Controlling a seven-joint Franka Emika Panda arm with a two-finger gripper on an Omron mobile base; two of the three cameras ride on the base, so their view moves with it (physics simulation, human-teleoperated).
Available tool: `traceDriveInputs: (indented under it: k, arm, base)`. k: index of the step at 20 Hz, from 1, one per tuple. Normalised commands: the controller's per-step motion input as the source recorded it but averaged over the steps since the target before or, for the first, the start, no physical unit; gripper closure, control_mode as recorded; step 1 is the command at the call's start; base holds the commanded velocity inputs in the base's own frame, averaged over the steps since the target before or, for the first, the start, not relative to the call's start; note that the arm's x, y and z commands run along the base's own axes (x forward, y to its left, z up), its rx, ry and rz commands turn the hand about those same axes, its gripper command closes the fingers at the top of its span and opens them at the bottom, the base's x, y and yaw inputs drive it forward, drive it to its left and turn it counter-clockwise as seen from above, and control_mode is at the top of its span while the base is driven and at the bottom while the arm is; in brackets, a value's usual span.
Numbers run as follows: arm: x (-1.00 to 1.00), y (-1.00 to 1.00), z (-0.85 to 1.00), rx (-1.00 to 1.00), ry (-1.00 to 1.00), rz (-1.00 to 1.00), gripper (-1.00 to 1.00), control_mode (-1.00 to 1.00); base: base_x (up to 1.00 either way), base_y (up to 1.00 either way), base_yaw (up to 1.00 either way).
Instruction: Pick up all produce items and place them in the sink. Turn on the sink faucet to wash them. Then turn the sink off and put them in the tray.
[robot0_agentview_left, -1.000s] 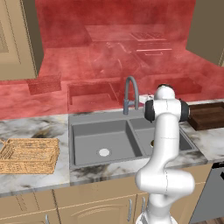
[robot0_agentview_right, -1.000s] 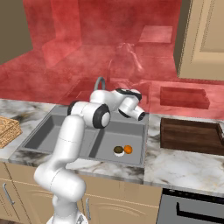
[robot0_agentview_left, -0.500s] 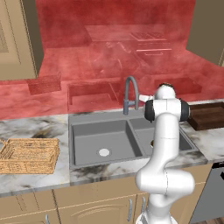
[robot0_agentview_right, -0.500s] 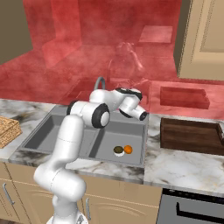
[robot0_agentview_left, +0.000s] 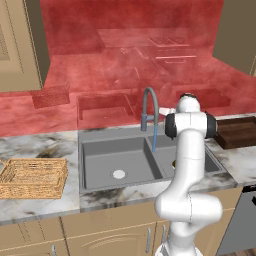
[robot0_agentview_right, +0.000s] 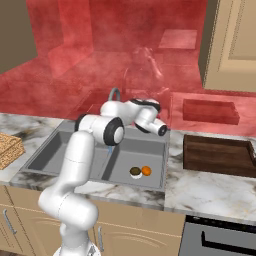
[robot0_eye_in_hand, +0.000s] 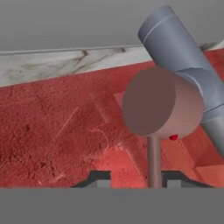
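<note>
Two dark fingertips (robot0_eye_in_hand: 99, 178) stand at the bottom of the hand view, with the thin lever (robot0_eye_in_hand: 154, 159) of the faucet (robot0_agentview_left: 149, 114) rising between them; whether they press it, I cannot tell. The gripper (robot0_eye_in_hand: 133, 180) is open around the lever, close to the round brownish cap (robot0_eye_in_hand: 158, 101) and the grey-blue pipe. A thin blue stream of water (robot0_agentview_left: 154, 139) falls from the spout into the sink (robot0_agentview_left: 98, 134). In the right basin lie two produce items: one dark olive-brown (robot0_agentview_right: 135, 172) and one bright orange (robot0_agentview_right: 146, 170), touching, near the front wall. A basket (robot0_agentview_left: 31, 176), tan and woven, sits on the counter (robot0_agentview_right: 210, 190) far left of the sink. A dark wooden tray (robot0_agentview_right: 218, 155) lies right of the sink.
</note>
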Motion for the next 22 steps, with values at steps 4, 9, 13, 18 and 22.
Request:
traceDriveInputs:
  k: [4,9,13,18,22]
  arm:
    - [0.0,0.27,-0.01,-0.07,0.0,0.0,1.0,-1.0]
    - [0.0,0.51,0.0,-0.12,-0.03,0.05,1.0,-1.0]
    - [0.01,0.7,0.01,-0.15,-0.12,0.23,1.0,-1.0]
    - [0.09,0.79,0.08,-0.17,-0.18,0.32,1.0,-1.0]
    - [0.2,0.74,0.15,-0.15,-0.18,0.37,1.0,-1.0]
  base:
    - [0.0,0.0,0.0]
    - [0.0,0.0,0.0]
    - [0.0,0.0,0.0]
    - [0.0,0.0,0.0]
    - [0.0,0.0,0.0]
